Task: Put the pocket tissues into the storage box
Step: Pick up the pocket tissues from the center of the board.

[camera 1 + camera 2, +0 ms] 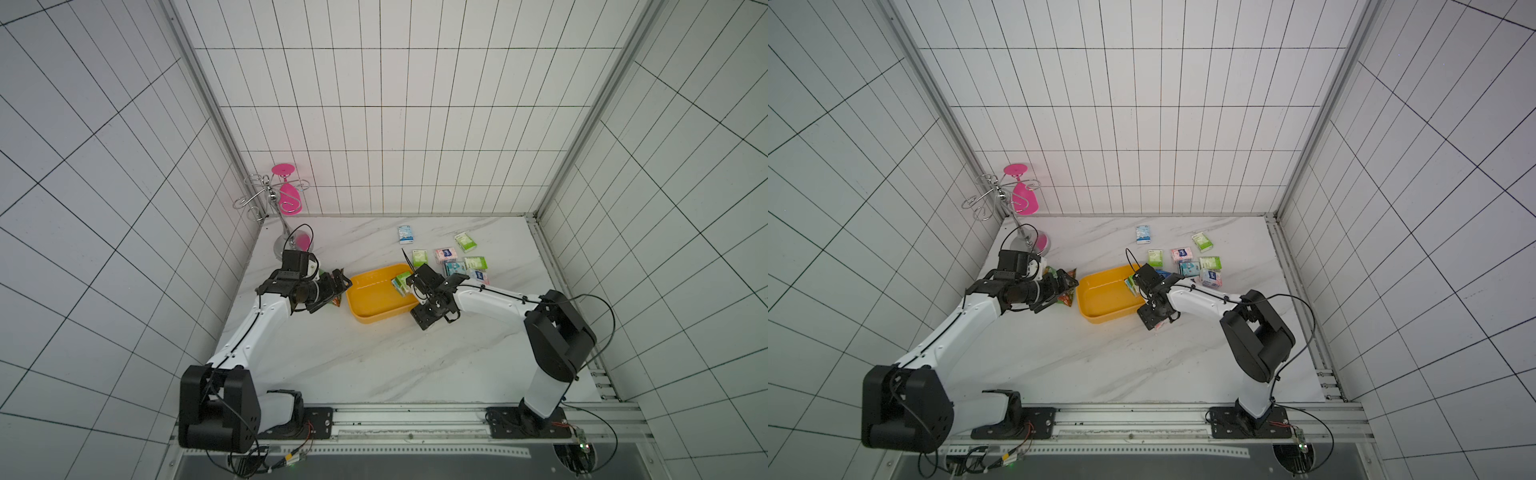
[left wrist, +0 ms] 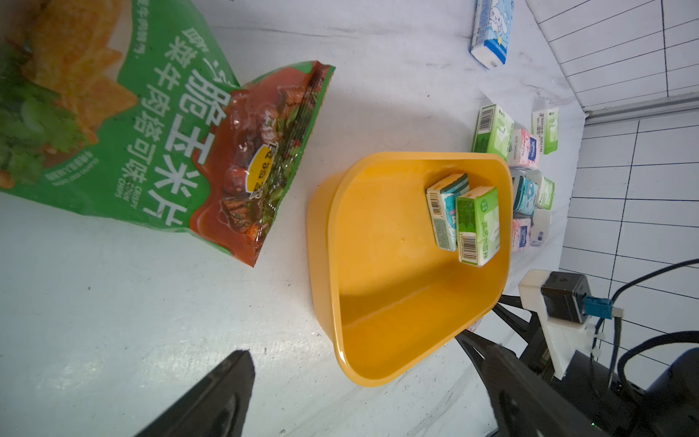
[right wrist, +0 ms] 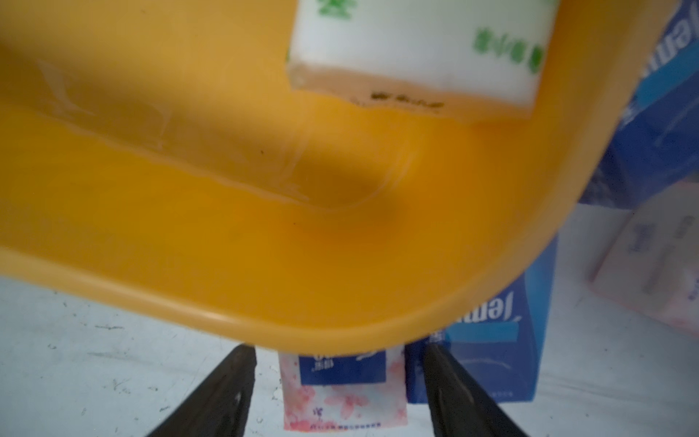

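Note:
The yellow storage box (image 1: 365, 318) (image 1: 1100, 318) sits mid-table with two pocket tissues inside it, one green (image 2: 477, 227) and one teal and white (image 2: 444, 215). Several more pocket tissues (image 1: 457, 262) lie loose behind and to the right of it. At the box's near right corner, my right gripper (image 1: 434, 322) (image 3: 339, 353) points down, open. A pink packet (image 3: 340, 393) lies on the table between its fingers with a gap on each side, partly under the box rim (image 3: 264, 321). A dark blue packet (image 3: 491, 359) lies beside it. My left gripper (image 1: 343, 284) (image 2: 351, 346) is open and empty, left of the box.
A green and orange snack bag (image 2: 170, 132) (image 1: 1068, 291) lies by the left gripper. A metal rack holding a pink glass (image 1: 286, 195) stands in the back left corner. One blue and white packet (image 1: 406, 235) lies alone near the back wall. Tiled walls close three sides.

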Controlling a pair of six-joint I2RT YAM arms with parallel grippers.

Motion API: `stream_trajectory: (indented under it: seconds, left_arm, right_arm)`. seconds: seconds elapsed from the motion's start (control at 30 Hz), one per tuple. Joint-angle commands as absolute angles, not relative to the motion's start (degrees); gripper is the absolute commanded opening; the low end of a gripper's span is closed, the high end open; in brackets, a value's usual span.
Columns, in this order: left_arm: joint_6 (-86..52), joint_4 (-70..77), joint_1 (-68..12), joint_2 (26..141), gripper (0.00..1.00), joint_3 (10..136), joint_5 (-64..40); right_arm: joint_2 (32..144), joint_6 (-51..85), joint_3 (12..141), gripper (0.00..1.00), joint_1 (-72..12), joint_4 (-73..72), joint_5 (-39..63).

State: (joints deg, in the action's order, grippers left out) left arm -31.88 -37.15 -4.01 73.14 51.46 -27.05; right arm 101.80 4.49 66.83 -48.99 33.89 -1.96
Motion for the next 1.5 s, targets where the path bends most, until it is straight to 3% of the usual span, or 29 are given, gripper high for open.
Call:
stream_trajectory:
  seconds: [0.0,0.7,0.97,1.47]
  left_arm:
    - [-31.24,-36.56,-3.74,71.91,0.98,50.63,-27.36]
    - [-30.59,-36.47,-3.75,70.95,0.98,49.57,-27.03]
    - [-30.61,-36.43,-3.72,70.39,0.98,49.31,-26.69]
    - [-30.7,-35.63,-3.74,70.98,0.98,49.26,-27.22]
  right_arm:
    - [102.78,4.47,68.3,0.73,-49.28,33.71,-0.98]
    - [105.34,7.29,69.21,0.68,-51.46,35.42,-3.38]
    - [105.76,7.06,70.21,0.49,-51.42,36.68,-3.39]
    - [90.49,13.22,64.16,0.47,-51.5,46.64,2.81]
